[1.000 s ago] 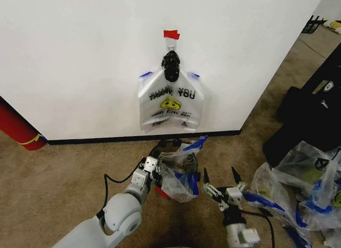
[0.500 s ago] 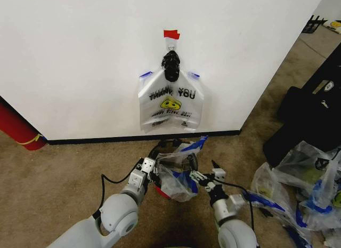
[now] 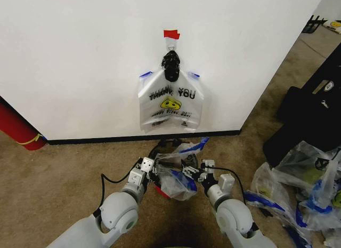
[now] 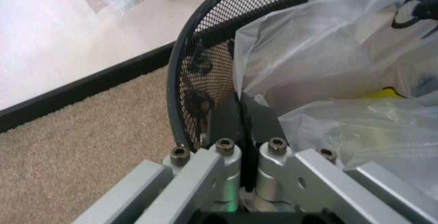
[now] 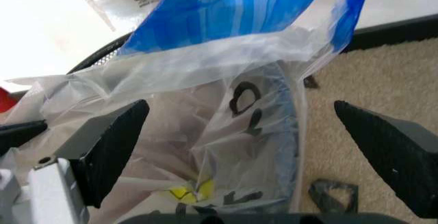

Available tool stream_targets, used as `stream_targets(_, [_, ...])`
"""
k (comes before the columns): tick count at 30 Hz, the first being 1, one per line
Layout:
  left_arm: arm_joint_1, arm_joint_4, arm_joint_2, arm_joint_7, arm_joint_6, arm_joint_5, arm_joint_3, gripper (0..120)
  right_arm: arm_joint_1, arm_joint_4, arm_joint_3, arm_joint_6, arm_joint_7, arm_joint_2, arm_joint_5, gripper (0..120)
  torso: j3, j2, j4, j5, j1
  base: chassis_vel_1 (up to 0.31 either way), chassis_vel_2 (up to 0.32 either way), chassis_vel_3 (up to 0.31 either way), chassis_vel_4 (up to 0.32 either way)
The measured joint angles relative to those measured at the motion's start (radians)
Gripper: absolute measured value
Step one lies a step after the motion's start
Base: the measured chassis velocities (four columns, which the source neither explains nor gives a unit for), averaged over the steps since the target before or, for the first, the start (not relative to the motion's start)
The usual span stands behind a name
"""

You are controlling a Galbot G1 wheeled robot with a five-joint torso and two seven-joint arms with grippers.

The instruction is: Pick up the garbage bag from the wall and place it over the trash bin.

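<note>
One garbage bag (image 3: 170, 101) with blue handles, "THANK YOU" lettering and a yellow smiley hangs from a black hook under red tape on the white wall (image 3: 80, 56). A second such bag (image 3: 178, 176) lies crumpled in the mouth of the black mesh trash bin (image 3: 159, 150) on the carpet below. My left gripper (image 3: 147, 169) is at the bin's left rim, its fingers (image 4: 241, 121) shut on the bag's edge (image 4: 308, 39) beside the mesh (image 4: 205, 44). My right gripper (image 3: 195, 170) is at the bag's right side, open, its fingers (image 5: 110, 142) spread either side of the plastic (image 5: 239, 44).
A big red cylinder (image 3: 18, 128) leans at the far left by the black baseboard (image 3: 106, 138). Clear filled bags (image 3: 309, 178) and a black case (image 3: 311, 114) crowd the floor at the right. Bare carpet lies left of the bin.
My right arm has swung in from the lower right to the bag's right side at the bin. The left gripper has kept its hold and barely moved.
</note>
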Motion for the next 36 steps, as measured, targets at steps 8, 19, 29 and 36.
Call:
stream_targets(8, [-0.006, -0.003, 0.001, -0.002, 0.0, 0.003, 0.012, 0, 0.045, -0.003, 0.001, -0.169, 0.067, 0.019, 0.109, 100, 0.0, 0.0, -0.0001, 0.0, 0.0, 0.0, 0.0, 0.0, 0.0])
stream_targets(19, [-0.009, -0.006, 0.007, -0.003, -0.016, 0.005, 0.016, 0, 0.096, -0.022, 0.004, -0.29, 0.207, 0.084, 0.199, 68, 0.0, 0.0, -0.0001, -0.0001, 0.0, 0.0, 0.0, 0.0, 0.0])
stream_targets(29, [0.007, -0.026, 0.016, -0.004, -0.038, 0.008, 0.017, 0, 0.08, -0.037, 0.013, -0.279, 0.243, 0.131, 0.182, 32, 0.0, 0.0, -0.0004, -0.0004, 0.0, 0.0, 0.0, 0.0, 0.0])
stream_targets(36, [0.037, -0.067, 0.021, -0.005, -0.053, 0.024, 0.017, 0, 0.02, -0.052, 0.007, -0.135, 0.221, 0.162, 0.121, 8, 0.0, 0.0, -0.0003, -0.0002, 0.0, 0.0, 0.0, 0.0, 0.0])
